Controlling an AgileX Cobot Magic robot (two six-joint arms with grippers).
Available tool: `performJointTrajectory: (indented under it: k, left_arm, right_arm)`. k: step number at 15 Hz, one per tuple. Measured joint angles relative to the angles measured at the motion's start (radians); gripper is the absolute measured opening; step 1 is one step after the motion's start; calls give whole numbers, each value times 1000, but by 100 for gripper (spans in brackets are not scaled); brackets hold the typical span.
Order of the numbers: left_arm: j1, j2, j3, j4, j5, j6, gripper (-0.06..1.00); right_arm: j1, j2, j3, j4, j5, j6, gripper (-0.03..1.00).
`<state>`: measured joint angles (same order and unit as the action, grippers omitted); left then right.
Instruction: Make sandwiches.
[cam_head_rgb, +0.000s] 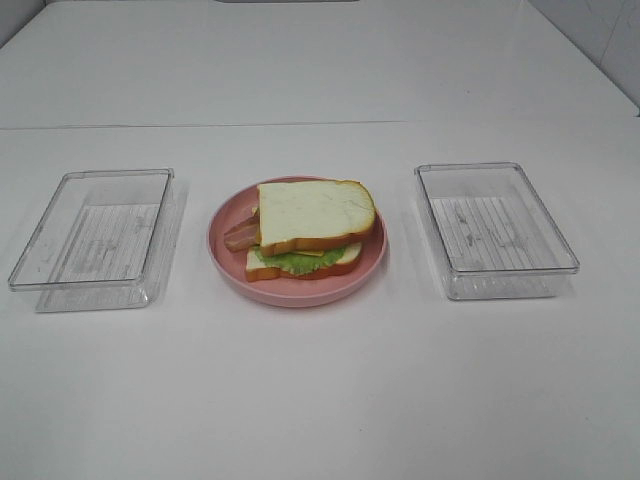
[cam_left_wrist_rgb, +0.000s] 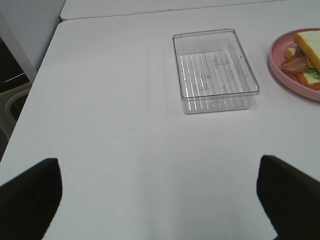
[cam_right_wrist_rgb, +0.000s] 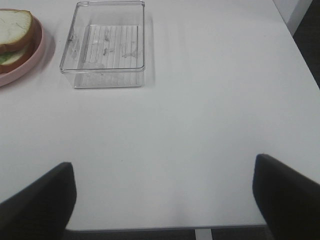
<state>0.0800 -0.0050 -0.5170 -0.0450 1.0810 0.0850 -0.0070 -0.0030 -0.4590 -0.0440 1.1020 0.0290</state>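
Sandwiches (cam_head_rgb: 308, 232) stand as one finished stack on a pink plate (cam_head_rgb: 225, 245) at the middle of the white table (cam_head_rgb: 320, 400).
Both the left gripper (cam_left_wrist_rgb: 160, 200) and right gripper (cam_right_wrist_rgb: 162, 200) are spread wide near the front edge, holding nothing. Any nudge could slide the top bread slice (cam_head_rgb: 315, 212) off, since bacon (cam_head_rgb: 242, 235) already pokes out sideways. Clear trays (cam_head_rgb: 95, 240) (cam_head_rgb: 495, 230) flank the plate toward the left and right edges; the tabletop is smooth and glossy.
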Motion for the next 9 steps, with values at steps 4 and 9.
performJointTrajectory:
  k: [4,9]
  left_arm:
    - [0,0,0,0,0,0,98]
    - [0,0,0,0,0,0,98]
  right_arm:
    - [0,0,0,6,0,0,92]
    - [0,0,0,6,0,0,92]
